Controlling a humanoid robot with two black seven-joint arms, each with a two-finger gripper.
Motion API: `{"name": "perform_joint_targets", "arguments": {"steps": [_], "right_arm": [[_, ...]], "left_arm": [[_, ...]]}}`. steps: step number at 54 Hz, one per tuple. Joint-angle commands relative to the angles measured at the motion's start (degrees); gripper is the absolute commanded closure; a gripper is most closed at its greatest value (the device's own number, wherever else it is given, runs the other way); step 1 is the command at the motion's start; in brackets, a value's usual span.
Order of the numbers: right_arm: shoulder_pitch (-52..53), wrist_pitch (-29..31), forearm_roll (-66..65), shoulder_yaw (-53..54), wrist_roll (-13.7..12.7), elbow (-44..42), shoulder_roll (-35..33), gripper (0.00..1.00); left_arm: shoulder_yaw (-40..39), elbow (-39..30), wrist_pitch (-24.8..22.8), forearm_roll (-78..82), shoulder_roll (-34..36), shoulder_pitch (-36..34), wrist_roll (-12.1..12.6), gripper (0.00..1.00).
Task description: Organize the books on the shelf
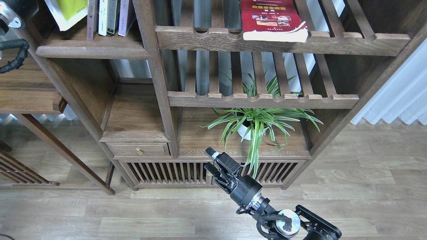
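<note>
The yellow-green book (68, 11) with white edges leans tilted on the solid dark-brown shelf (93, 50) at top left, its top cut off by the frame. It is just left of a dark maroon spine (90, 18) standing upright. My left gripper (20, 6) shows only its black body at the top-left corner; its fingers are out of frame. The red book (273, 20) with small photos lies flat on the upper slatted rack. My right gripper (210, 160) is open and empty, low in front of the cabinet.
Other upright books (113, 16) stand right of the maroon one. A potted spider plant (257, 125) sits on the lower board under two slatted racks (263, 99). A small drawer (138, 150) and a side table (30, 96) are at left. White curtain at right.
</note>
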Motion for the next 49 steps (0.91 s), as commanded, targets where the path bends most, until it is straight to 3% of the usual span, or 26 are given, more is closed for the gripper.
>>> {"name": "perform_joint_targets", "arguments": {"steps": [1,31,49], "right_arm": [[0.17,0.0,0.09,-0.25,0.01,-0.01,0.0,0.08],[0.17,0.0,0.0,-0.34,0.01,0.25,0.0,0.07],[0.17,0.0,0.09,-0.34,0.01,0.25,0.0,0.07]], "left_arm": [[0.24,0.71,-0.01,0.57,-0.65,-0.37,-0.18,0.97],[3.4,6.25,-0.01,1.89,-3.64,-2.56,-8.0,0.97],[5.07,7.22,-0.1,1.98,-4.08,-3.0,-8.44,0.95]]}}
